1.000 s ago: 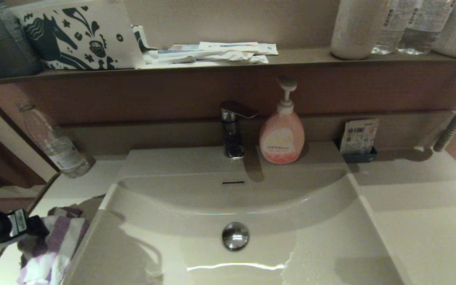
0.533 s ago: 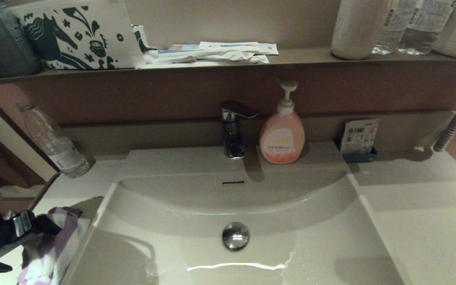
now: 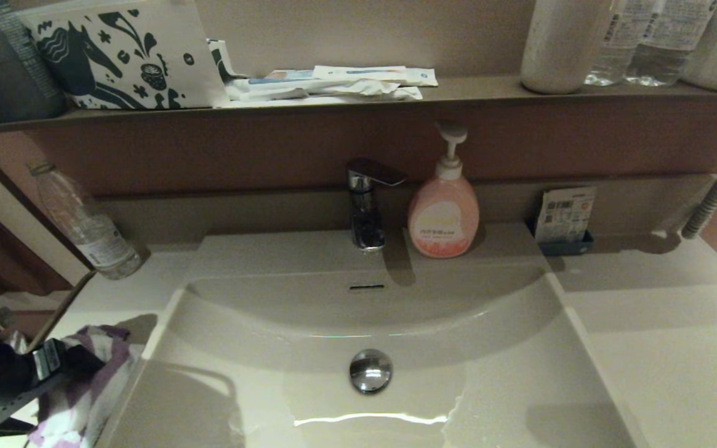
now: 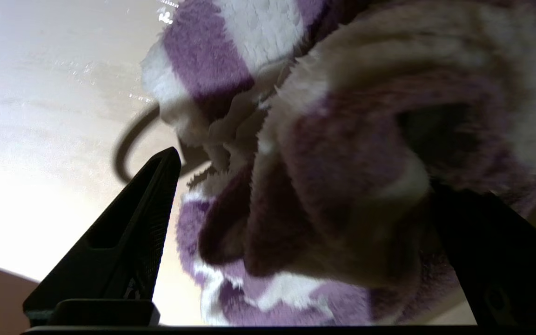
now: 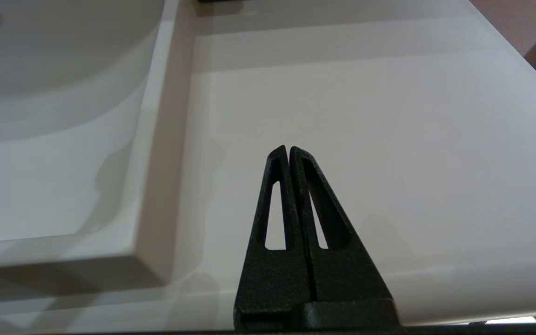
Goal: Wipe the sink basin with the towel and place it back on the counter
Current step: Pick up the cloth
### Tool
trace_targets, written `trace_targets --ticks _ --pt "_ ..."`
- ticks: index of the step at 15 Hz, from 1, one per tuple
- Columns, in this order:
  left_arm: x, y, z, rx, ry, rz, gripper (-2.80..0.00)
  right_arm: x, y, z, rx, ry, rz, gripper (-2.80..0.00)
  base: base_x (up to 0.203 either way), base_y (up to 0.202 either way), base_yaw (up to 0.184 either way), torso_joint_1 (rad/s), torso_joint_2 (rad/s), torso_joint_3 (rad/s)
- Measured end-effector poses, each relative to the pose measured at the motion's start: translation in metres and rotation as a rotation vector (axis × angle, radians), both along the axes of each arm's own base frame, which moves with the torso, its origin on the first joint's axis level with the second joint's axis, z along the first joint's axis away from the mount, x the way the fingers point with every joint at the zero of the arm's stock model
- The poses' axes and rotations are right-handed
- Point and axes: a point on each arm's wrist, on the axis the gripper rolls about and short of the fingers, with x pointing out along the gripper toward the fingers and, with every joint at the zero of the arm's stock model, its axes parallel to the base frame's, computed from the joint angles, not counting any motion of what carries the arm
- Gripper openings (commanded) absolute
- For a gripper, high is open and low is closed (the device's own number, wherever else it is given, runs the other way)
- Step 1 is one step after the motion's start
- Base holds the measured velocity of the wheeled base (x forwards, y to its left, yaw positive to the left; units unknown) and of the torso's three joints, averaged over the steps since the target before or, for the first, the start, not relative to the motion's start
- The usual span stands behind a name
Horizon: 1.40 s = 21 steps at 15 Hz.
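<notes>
The purple and white striped towel lies bunched on the counter, just left of the sink basin. My left gripper is down on the towel from the left. In the left wrist view the towel fills the space between the spread fingers; the left gripper is open, one finger clear of the cloth and the other against it. My right gripper is shut and empty above the counter right of the basin, and it is out of the head view.
A chrome drain plug sits mid-basin. A faucet and pink soap bottle stand behind the basin. A water bottle leans at the back left, a packet at the back right. The brown shelf holds a pouch.
My left gripper has moved right and a little down, further onto the towel. The towel's top fold has shifted slightly toward the basin. Nothing else has moved.
</notes>
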Motion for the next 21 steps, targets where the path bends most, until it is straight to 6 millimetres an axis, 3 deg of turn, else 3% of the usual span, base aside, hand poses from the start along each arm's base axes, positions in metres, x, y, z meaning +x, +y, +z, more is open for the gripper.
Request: trace_targets --ticks 4,5,12,18,21 --pt "0.0 0.0 -0.007 -0.007 -0.004 -0.002 0.0 0.0 0.0 0.0 0.0 0.0 0.0 -2.8 0.0 0.0 0.0 0.0 0.0 0.0" --pt "0.001 0.0 -0.007 -0.006 -0.01 -0.002 -2.8 0.0 0.0 0.0 0.0 0.0 0.0 -2.8 0.0 0.0 0.0 0.0 0.0 0.0" --pt "0.004 0.001 -0.012 0.01 -0.074 -0.015 -2.8 0.0 0.0 0.0 0.0 0.0 0.0 -2.8 0.0 0.0 0.0 0.0 0.0 0.0" --pt "0.007 0.003 0.005 0.046 -0.119 -0.011 -2.8 0.0 0.0 0.0 0.0 0.0 0.0 -2.8 0.0 0.0 0.0 0.0 0.0 0.0" --pt "0.005 0.003 0.029 0.047 -0.117 -0.008 -2.8 0.0 0.0 0.0 0.0 0.0 0.0 -2.8 0.0 0.0 0.0 0.0 0.0 0.0"
